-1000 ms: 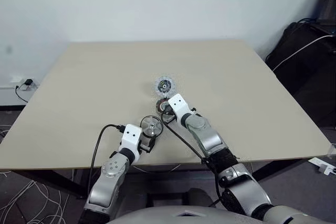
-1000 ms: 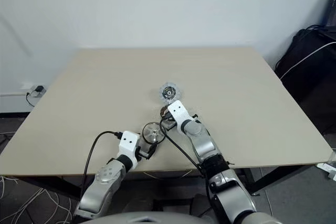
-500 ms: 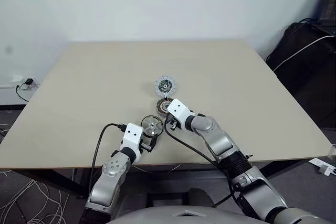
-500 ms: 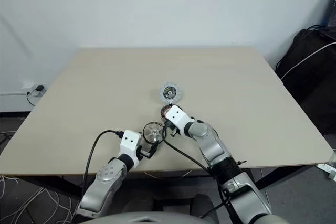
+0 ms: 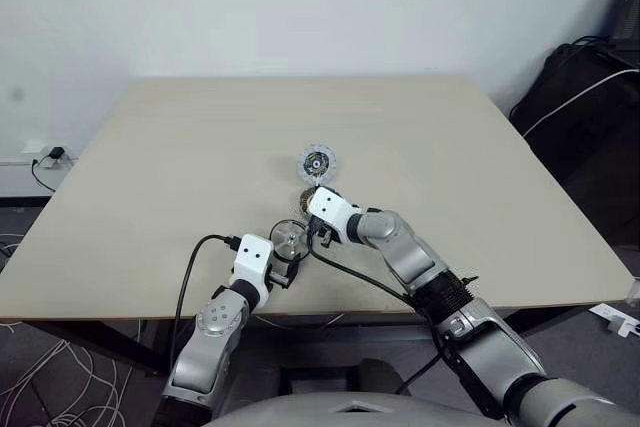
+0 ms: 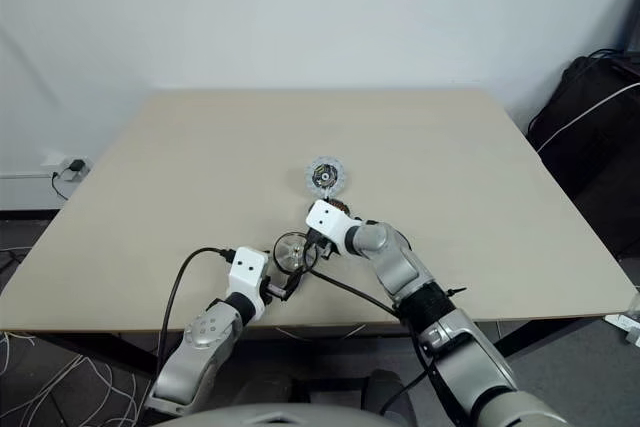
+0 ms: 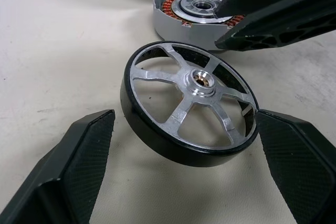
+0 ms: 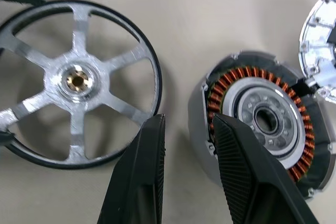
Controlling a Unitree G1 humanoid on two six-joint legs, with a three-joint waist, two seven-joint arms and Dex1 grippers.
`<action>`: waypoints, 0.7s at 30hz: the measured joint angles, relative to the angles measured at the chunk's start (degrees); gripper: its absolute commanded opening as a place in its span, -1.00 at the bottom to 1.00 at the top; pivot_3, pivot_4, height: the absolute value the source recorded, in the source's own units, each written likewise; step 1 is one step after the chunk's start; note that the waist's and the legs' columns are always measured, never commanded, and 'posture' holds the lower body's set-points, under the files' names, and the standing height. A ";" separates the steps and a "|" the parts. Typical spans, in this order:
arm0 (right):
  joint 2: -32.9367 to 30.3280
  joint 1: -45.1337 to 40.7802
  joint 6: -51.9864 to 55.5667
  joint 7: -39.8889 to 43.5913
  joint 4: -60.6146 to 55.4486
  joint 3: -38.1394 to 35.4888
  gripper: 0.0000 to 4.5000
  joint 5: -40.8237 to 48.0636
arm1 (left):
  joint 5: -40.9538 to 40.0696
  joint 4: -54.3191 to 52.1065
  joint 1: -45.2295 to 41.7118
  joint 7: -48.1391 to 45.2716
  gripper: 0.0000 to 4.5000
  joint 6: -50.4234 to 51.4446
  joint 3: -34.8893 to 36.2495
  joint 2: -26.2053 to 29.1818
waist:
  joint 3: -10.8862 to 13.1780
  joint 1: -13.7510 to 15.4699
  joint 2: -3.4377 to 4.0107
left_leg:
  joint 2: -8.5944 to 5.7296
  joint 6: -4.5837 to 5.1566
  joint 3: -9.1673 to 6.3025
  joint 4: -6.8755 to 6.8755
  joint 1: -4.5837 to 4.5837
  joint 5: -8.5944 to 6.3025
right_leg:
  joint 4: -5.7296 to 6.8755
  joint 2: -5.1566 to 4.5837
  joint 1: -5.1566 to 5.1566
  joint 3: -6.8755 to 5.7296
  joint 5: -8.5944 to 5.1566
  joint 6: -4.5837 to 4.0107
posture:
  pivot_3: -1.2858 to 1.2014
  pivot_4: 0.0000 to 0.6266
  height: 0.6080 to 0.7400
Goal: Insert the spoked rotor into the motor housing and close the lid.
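**Left fingers wide around the rotor, right fingers part-open over the housing edge**

The left gripper (image 7: 184, 166) has its two black fingers (image 7: 79, 166) spread wide apart, one on each side of the spoked rotor (image 7: 191, 109), and neither pad appears to touch the dark rim. The rotor seems to sit slightly tilted on the table (image 5: 180, 157), spokes and brass-coloured hub facing up. With the fingers bracketing the wheel like this, a squeeze across its full width looks like the step in hand, so the task is still at its start: the rotor is not yet in the shell.

Just beyond the rotor, the right gripper (image 8: 189, 129) hangs with its fingers a little apart and holding nothing. In the right wrist view one fingertip (image 8: 152, 135) lies over the gap between rotor and shell, while the other overlaps the near wall of the motor housing (image 8: 265, 121); whether it touches cannot be told. That pose would suit steadying the shell while the wheel comes in.

The housing stands open side up, copper coils ringing a silvery centre, ready to receive the rotor.

Farthest off, just beside the housing, the lid (image 5: 317, 162) lies on the table with its dark hub upward. It will need turning over before it closes the shell.
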 measured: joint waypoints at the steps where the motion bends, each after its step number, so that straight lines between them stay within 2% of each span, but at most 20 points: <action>1: 0.01 -0.42 -0.35 -0.07 1.08 -0.05 -0.31 -0.04 | 0.00 0.00 0.02 0.05 1.00 -0.03 0.02 -0.03 | 0.00 -0.02 0.00 | 0.00 0.00 0.00 0.00 0.00 0.00 | 0.01 0.00 0.00 0.00 0.00 0.00 | 0.03 -1.00 1.00; 9: 0.13 -3.13 -2.33 -0.37 6.90 -1.18 -0.31 -0.07 | 0.00 0.00 0.13 0.63 1.00 -0.24 0.35 -0.05 | 0.00 -0.05 0.01 | 0.00 0.00 -0.01 0.00 0.01 0.00 | 0.02 -0.01 0.00 0.02 0.00 -0.01 | 0.03 -1.00 1.00; 12: 0.55 -3.57 -3.30 -0.13 8.05 -1.34 -0.60 0.00 | 0.00 0.00 0.17 0.84 1.00 -0.40 0.37 -0.06 | -0.01 -0.04 0.01 | 0.00 0.00 -0.01 0.00 0.02 0.00 | 0.04 -0.01 0.00 0.01 0.01 -0.01 | 0.03 -1.00 1.00; 15: 1.24 -3.93 -4.21 -0.16 8.76 -1.37 -0.99 0.00 | 0.00 0.00 0.17 1.03 1.00 -0.93 0.37 -0.10 | -0.02 0.02 0.03 | 0.00 -0.01 -0.01 0.00 0.02 0.00 | 0.05 -0.03 0.01 0.01 0.04 -0.05 | 0.03 -1.00 1.00; 21: 1.22 -4.13 -4.25 0.07 9.34 -1.84 -0.99 -0.05 | 0.00 0.00 0.22 1.12 1.00 -1.15 0.39 -0.18 | -0.02 0.04 0.03 | -0.01 -0.01 -0.01 0.00 0.02 0.00 | 0.05 -0.04 0.00 0.01 0.05 -0.05 | 0.03 -1.00 1.00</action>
